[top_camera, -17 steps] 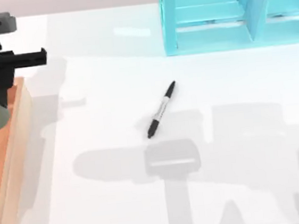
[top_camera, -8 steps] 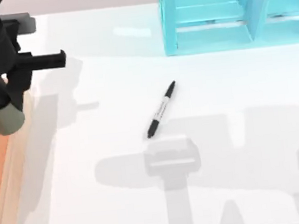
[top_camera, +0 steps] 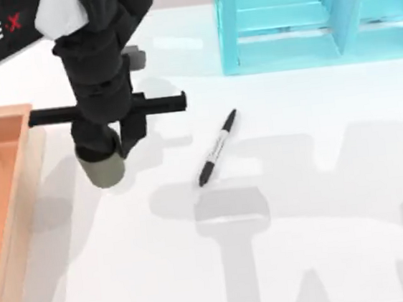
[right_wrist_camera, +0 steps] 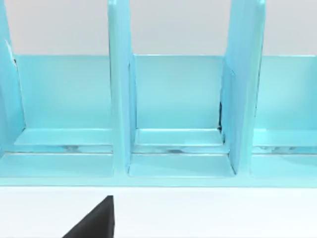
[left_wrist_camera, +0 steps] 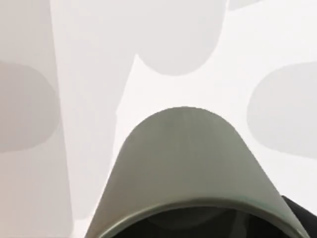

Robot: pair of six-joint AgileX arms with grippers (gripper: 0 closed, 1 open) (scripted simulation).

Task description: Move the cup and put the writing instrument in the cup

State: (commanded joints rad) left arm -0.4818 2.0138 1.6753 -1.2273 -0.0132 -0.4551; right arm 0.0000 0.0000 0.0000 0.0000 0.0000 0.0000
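Note:
My left gripper (top_camera: 107,141) is shut on the cup (top_camera: 104,168), a dark olive-green cylinder hanging below it just right of the wooden tray. In the left wrist view the cup (left_wrist_camera: 183,168) is seen close up from its rim, above the white table. The writing instrument (top_camera: 217,148), a slim black marker with a pale grey middle, lies slanted on the table to the right of the cup and apart from it. A black part of my right gripper (right_wrist_camera: 94,223) shows in the right wrist view, facing the blue shelf.
An orange wooden tray (top_camera: 3,186) lies along the table's left edge. A light blue shelf unit (top_camera: 303,18) with upright dividers (right_wrist_camera: 119,99) stands at the back right. White table surface stretches in front of the marker.
My left arm has carried the cup rightwards, from over the wooden tray to the white table near the marker. The marker has not moved.

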